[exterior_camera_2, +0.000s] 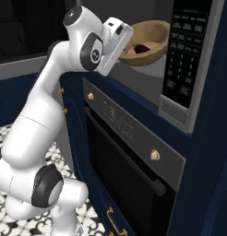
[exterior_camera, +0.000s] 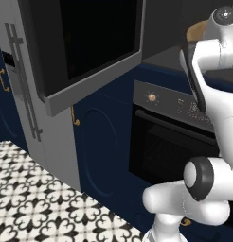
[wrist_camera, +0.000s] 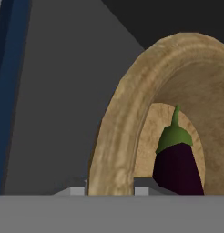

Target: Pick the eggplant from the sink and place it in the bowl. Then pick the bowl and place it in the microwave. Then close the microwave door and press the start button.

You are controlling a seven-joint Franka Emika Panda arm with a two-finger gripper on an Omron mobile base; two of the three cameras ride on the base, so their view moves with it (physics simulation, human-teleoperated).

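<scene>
Claw (wrist_camera: 110, 189) clamped astride the near rim of the bowl (wrist_camera: 114, 136), fingers either side; eggplant (wrist_camera: 178, 164) just beyond, riding inside. Carried so into the microwave (exterior_camera_2: 189, 64); microwave door (exterior_camera: 66, 52) swung wide behind.

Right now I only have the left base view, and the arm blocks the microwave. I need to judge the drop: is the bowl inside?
Observer: Yes. In the right base view the bowl is in the cavity of the microwave, and it is tilted.
Operator: Is the eggplant in it?
Observer: Yes, the eggplant lies inside the bowl, with its green stem showing.
Operator: Is the hand holding the bowl?
Observer: Yes, the hand has a fingertip on each side of the bowl's rim.
</scene>
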